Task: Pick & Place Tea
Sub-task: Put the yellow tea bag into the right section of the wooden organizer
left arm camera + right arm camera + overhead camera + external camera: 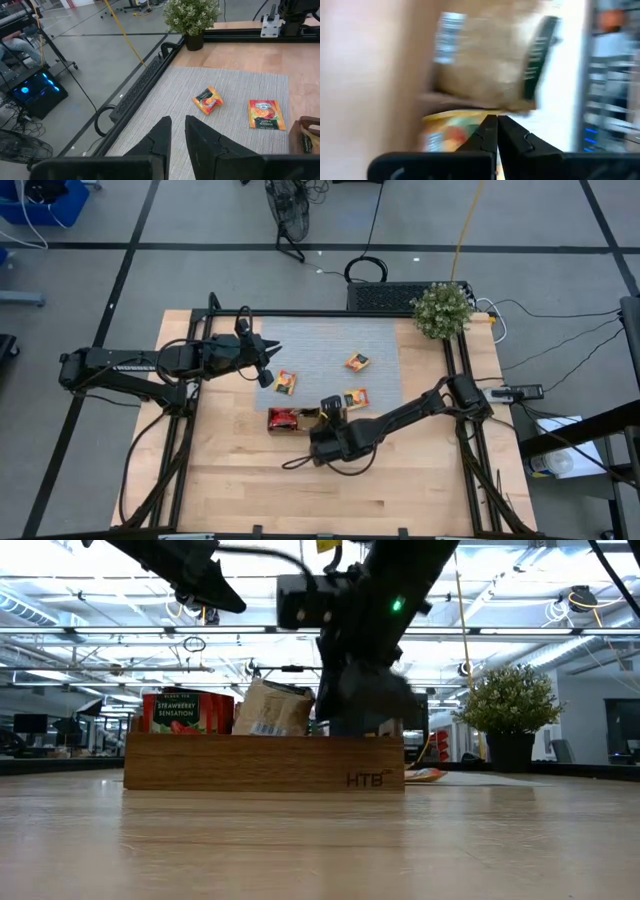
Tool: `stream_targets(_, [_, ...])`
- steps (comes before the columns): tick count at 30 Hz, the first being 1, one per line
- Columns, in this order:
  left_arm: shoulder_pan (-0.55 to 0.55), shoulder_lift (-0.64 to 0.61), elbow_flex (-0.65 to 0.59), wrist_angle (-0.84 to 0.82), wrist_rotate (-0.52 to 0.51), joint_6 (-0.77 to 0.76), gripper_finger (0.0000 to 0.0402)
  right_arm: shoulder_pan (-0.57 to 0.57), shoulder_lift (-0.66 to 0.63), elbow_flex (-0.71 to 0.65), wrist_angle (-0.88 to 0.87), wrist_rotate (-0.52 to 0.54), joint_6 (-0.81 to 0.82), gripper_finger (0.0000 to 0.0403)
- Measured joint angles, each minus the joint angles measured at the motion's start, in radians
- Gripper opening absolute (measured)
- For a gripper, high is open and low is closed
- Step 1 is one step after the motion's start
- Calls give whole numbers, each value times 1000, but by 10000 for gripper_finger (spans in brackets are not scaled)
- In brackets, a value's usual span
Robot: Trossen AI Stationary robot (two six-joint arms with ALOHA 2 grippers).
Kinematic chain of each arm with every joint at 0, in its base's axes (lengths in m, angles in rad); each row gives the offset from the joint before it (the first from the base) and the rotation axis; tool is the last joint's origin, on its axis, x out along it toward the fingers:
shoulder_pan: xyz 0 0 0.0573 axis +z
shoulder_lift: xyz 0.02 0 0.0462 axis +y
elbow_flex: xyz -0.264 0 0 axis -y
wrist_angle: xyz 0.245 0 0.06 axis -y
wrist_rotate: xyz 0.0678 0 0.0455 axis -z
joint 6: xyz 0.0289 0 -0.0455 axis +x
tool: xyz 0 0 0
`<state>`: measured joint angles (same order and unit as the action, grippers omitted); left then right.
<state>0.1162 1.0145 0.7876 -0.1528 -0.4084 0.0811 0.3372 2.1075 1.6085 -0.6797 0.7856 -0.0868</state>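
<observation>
While the right gripper [331, 412] is down over the tray [264, 762], its fingers are pressed together.

Just under those fingers lies an orange-yellow packet [451, 131] and right behind it a pale brown packet [490, 60], both in the tray; red packets [283, 419] fill the compartment at the tray's left end. Beyond it, on the grey mat [320, 345], three orange packets lie apart: one [355, 397] near the gripper, one [359, 361] farther, one [287, 383] just beside the left gripper [270, 361]. The left gripper hovers over the mat edge, its fingers slightly spread, nothing between them. A plant [442, 309] stands at the far corner.
</observation>
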Motion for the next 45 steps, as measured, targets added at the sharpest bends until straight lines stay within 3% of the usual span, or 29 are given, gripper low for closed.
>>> stream_targets(5, [0, 0, 0, 0, 0, 0, 63, -46, -33, 1, -53, -346, 59, 0])
stream_targets(9, [0, 0, 1, 0, 0, 0, 63, -106, -26, 1, -127, -552, 105, 0])
stream_targets(18, [0, 0, 1, 1, 0, 0, 63, -172, -1, 2, -131, -712, 71, 0])
stream_targets(22, [0, 0, 1, 0, 0, 0, 63, -180, 0, 2, -125, -707, 73, 0])
stream_targets(31, [0, 0, 1, 0, 0, 0, 63, -174, -4, -78, 3, -576, 139, 0])
stream_targets(40, [0, 0, 1, 0, 0, 0, 63, -113, 6, -118, 11, -176, 151, 0])
stream_targets(45, [0, 0, 1, 0, 0, 0, 63, -92, 7, -119, 26, -126, 155, 0])
